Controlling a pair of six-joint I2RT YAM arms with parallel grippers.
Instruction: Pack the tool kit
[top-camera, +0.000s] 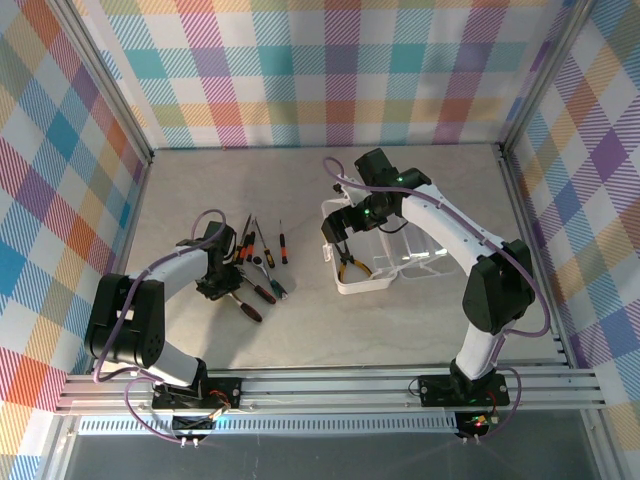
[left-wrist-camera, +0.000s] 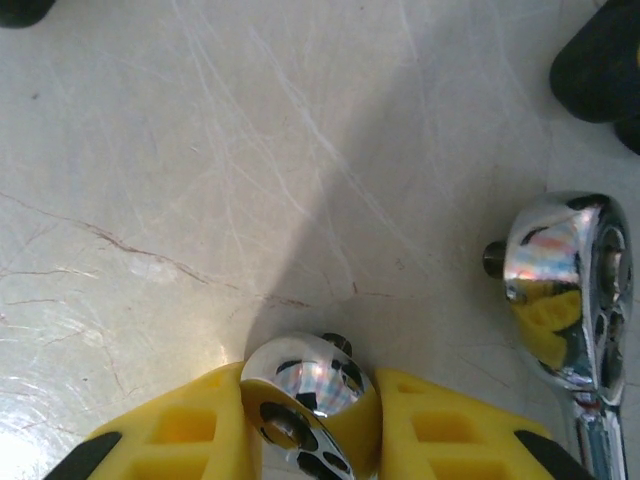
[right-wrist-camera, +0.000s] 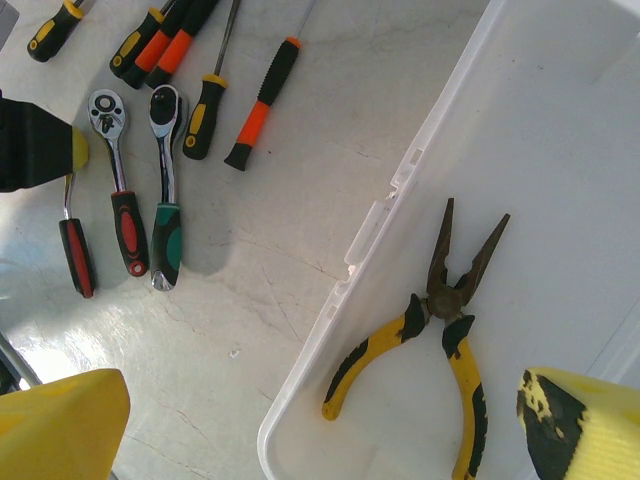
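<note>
L tool clamped on ratchet head, toward counter left edge; R tool wide apart over case, pliers inside.

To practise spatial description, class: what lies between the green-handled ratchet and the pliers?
In the right wrist view, only bare table and the white case wall separate the green-handled ratchet from the pliers.

- Bright, diffuse overhead light; soft, short shadows on the table.
- The chrome ratchet glares with reflections.
- Wrist views blur at their near edges.
</note>
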